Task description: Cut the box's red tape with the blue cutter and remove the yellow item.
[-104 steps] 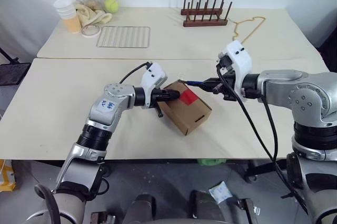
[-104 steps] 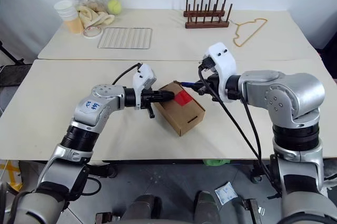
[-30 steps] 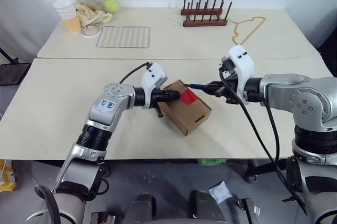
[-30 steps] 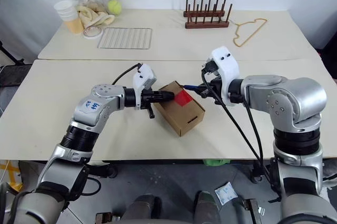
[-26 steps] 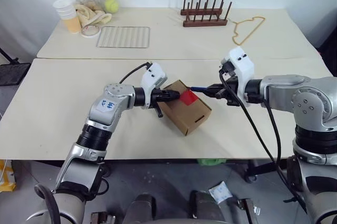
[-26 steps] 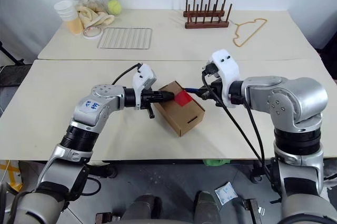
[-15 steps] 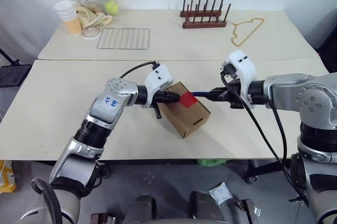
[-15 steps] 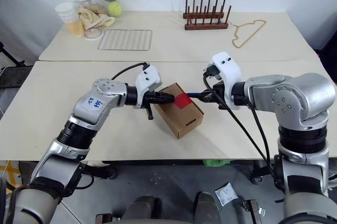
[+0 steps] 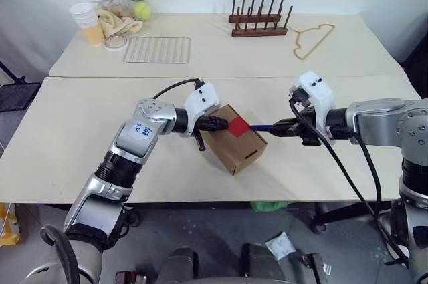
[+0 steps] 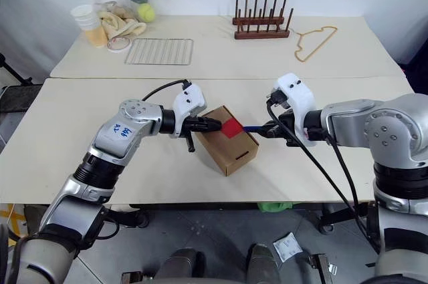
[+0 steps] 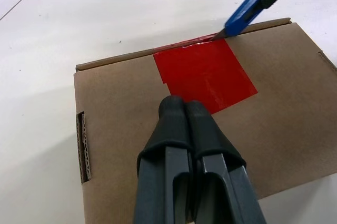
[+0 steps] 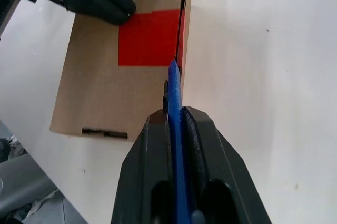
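Cardboard box (image 9: 235,147) is sitting on the counter (image 9: 80,130) between both arms, its red tape (image 11: 205,74) just ahead of the clenched, empty left end effector (image 11: 184,109) pressing on the lid. Right end effector (image 12: 176,124) is clamping the blue cutter (image 12: 175,97), lengthwise toward the tape's seam edge. Compared with earlier, this arm is drawing back rightward, blade tip nearing the tape's end.
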`<action>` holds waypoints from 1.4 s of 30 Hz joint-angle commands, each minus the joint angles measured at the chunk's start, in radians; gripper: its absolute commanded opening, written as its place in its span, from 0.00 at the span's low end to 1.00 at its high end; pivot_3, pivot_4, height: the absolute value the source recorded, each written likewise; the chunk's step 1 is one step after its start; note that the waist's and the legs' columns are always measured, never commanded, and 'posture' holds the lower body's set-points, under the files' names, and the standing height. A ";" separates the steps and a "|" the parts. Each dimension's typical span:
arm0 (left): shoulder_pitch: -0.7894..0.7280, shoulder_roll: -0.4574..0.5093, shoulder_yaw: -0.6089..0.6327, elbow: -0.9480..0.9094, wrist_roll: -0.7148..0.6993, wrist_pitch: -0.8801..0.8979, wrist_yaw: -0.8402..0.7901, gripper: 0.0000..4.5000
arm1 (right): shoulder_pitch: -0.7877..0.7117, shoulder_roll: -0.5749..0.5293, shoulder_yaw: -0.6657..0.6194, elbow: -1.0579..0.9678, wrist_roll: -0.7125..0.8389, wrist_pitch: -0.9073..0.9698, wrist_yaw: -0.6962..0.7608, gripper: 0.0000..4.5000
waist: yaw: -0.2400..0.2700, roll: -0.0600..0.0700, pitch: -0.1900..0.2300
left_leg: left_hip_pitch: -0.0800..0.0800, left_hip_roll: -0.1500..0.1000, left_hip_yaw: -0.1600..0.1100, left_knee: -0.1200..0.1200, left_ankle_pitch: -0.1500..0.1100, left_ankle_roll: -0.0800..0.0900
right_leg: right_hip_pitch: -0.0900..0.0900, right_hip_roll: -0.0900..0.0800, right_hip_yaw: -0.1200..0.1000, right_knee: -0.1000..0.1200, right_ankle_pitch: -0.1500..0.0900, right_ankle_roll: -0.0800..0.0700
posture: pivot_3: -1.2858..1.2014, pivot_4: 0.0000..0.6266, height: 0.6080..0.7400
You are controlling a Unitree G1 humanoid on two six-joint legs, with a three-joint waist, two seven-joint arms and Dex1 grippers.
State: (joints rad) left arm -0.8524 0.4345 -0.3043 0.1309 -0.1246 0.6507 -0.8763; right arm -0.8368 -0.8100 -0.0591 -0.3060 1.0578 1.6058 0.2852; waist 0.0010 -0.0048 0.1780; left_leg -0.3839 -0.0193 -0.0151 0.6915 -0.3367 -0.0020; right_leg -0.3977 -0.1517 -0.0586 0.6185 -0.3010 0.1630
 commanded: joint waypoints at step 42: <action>0.306 0.244 0.421 -0.036 -0.292 -0.310 -0.307 0.00 | 0.604 -0.002 -0.248 0.720 -0.683 -1.652 0.482 0.18 | -0.005 0.000 0.003 | -0.003 0.001 0.002 0.000 -0.001 0.002 | 0.001 0.000 -0.003 -0.010 0.001 0.002 | 0.52 0.24 1.00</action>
State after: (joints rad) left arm -0.5598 0.6627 0.0788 0.1527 -0.3919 0.3356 -1.2049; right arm -0.2192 -0.8127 -0.2761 0.4162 0.3629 -0.0052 0.7378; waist -0.0039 -0.0050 0.1806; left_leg -0.3868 -0.0183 -0.0136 0.6913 -0.3373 -0.0006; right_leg -0.3960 -0.1515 -0.0612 0.6089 -0.3002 0.1645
